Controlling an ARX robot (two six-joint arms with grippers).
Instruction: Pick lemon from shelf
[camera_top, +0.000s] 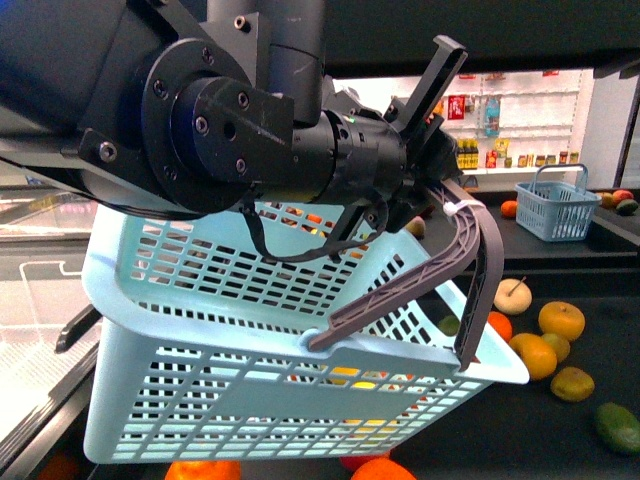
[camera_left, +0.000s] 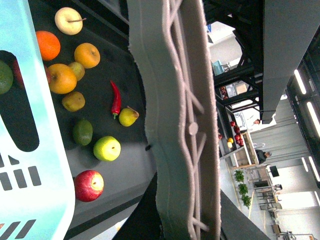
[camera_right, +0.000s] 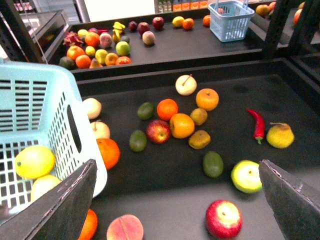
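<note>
My left gripper (camera_left: 187, 220) is shut on the grey handle (camera_left: 175, 125) of the light blue basket (camera_top: 250, 350) and holds it tilted above the shelf's black tray (camera_top: 560, 430). Two bright yellow oval fruits lie inside the basket; the upper one (camera_right: 34, 161) looks like a lemon. My right gripper (camera_right: 177, 200) hangs open over the tray (camera_right: 165, 170), right of the basket (camera_right: 40, 115). A red apple (camera_right: 223, 219) lies on the tray between its fingers (camera_right: 65, 205). Among the loose fruit on the tray I make out no lemon for certain.
Oranges (camera_right: 181, 125), green fruits (camera_right: 213, 163), a red chili (camera_right: 257, 124) and a yellow pear-like fruit (camera_right: 280, 135) are scattered over the tray. On the tier behind stand a small blue basket (camera_right: 229, 19) and more fruit. A black post (camera_right: 274, 25) rises at the right.
</note>
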